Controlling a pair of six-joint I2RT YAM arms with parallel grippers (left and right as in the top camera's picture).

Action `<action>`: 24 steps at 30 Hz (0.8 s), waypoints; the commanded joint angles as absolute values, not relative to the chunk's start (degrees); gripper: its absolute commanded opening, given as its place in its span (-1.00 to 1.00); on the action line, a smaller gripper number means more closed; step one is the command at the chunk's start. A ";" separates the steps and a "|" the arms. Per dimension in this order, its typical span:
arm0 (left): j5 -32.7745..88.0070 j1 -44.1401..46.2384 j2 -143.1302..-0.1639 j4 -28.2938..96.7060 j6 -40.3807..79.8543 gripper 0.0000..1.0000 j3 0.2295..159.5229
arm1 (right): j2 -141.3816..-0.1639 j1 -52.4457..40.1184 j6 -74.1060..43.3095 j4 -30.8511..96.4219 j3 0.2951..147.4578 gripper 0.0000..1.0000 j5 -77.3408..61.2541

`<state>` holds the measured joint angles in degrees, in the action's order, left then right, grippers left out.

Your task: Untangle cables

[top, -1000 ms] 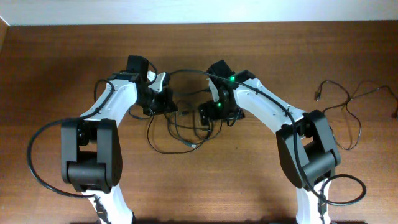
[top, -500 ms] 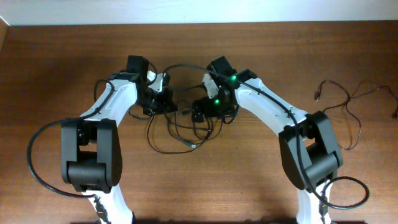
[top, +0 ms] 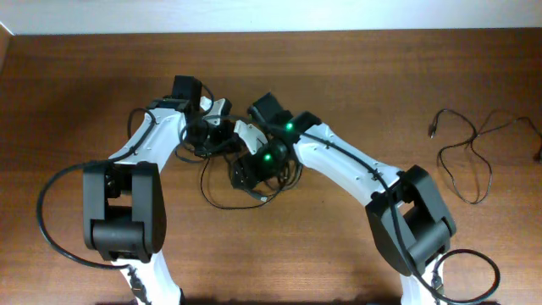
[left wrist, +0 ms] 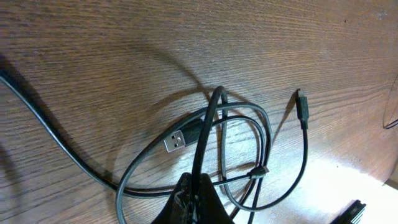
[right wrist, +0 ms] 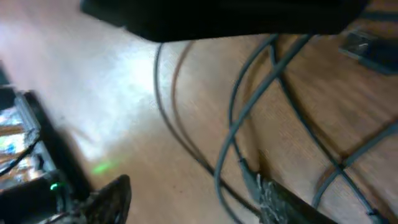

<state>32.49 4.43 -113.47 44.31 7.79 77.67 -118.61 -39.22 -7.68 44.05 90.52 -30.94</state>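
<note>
A tangle of thin dark cables [top: 254,188] lies at the table's middle between my two arms. In the left wrist view the cables [left wrist: 249,149] form loops, with a USB plug [left wrist: 176,141] and a small plug [left wrist: 301,109]. My left gripper [top: 218,135] sits at the tangle's left edge. Its fingers [left wrist: 200,190] are shut on one black cable that rises from the loop. My right gripper [top: 246,171] is over the tangle. Its fingers [right wrist: 193,196] are open, with grey cable strands [right wrist: 233,124] running between and past them. Nothing is pinched.
A separate thin black cable [top: 467,152] lies sprawled at the table's right side, apart from the tangle. The left arm's thick fixed cable [top: 51,212] loops out at the front left. The table's far edge meets a white wall [top: 271,15].
My right gripper has swung left and toward the front, from the tangle's right side to over its middle. My left gripper has stayed put, still shut on its cable.
</note>
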 commanded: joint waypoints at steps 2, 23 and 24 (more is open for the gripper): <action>33.21 4.34 -113.56 44.40 8.29 -1.00 78.04 | -119.48 -40.82 -9.96 41.60 89.01 0.26 -25.87; 36.27 4.34 -113.56 46.54 26.79 -1.00 78.04 | -118.45 -38.98 -9.96 42.68 88.20 -0.04 -23.27; 36.45 4.34 -113.56 47.00 26.79 -1.00 78.04 | -118.45 -38.98 -9.96 42.59 88.01 -0.04 -23.27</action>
